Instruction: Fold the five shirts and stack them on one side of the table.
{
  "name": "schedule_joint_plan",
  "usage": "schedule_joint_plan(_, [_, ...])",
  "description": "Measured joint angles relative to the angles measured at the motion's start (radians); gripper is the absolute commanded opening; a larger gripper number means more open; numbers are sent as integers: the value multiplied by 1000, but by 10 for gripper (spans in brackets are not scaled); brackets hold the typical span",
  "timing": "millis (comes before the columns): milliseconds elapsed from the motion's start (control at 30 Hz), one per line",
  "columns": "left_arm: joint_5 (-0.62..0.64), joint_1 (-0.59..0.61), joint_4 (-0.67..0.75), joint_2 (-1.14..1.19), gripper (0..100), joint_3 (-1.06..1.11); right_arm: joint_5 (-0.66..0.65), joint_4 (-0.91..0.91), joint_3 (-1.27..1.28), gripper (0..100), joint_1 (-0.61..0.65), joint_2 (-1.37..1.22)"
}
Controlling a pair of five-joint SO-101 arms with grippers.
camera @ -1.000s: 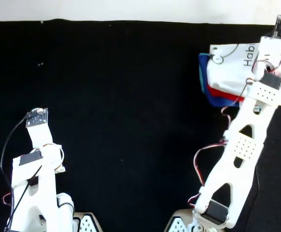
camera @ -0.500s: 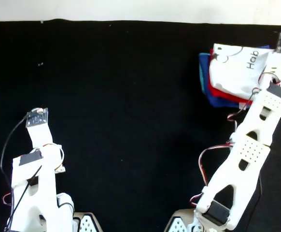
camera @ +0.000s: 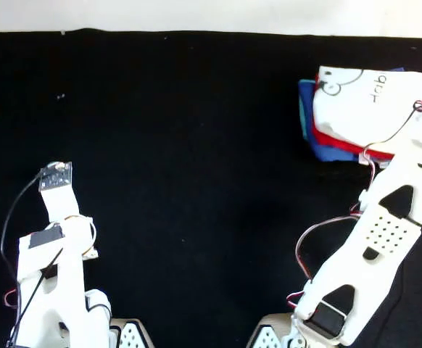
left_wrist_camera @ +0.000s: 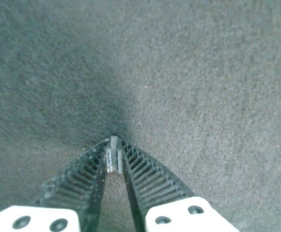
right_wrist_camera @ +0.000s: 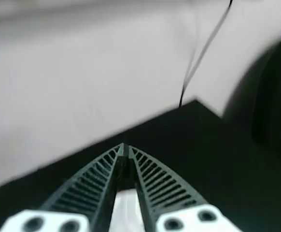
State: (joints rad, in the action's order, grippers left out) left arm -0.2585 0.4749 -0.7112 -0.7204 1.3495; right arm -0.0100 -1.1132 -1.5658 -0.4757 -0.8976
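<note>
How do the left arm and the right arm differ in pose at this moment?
The left arm sits folded close to its base, while the right arm stretches out to the stack of shirts at the far right of the table. The left arm's jaws face bare black cloth; the right arm's jaws point toward the table's edge and the pale surface beyond. Both arms are white, with jaws shut and empty.

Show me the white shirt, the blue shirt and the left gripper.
white shirt (camera: 360,109), high view, middle of its top face.
blue shirt (camera: 307,109), high view, edge showing beside the white.
left gripper (left_wrist_camera: 113,145), left wrist view, between its fingertips.
</note>
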Motion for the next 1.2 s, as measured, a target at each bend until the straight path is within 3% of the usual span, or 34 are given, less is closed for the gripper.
schedule_joint_plan(233, [0,0,0,0,12,0,0,-331,17,10,-54,-51])
schedule_joint_plan(333, [0,0,0,0,12,0,-11,-381,17,10,-97,-127])
schedule_joint_plan(533, [0,0,0,0,12,0,-192,-439,14,7,-114,-302])
schedule_joint_plan(867, [0,0,0,0,12,0,-212,-554,-83,7,-112,-244])
schedule_joint_plan(1067, [0,0,0,0,12,0,-89,-569,-84,9,-46,-60])
schedule_joint_plan(1200, [0,0,0,0,12,0,-98,-634,-87,9,106,-17])
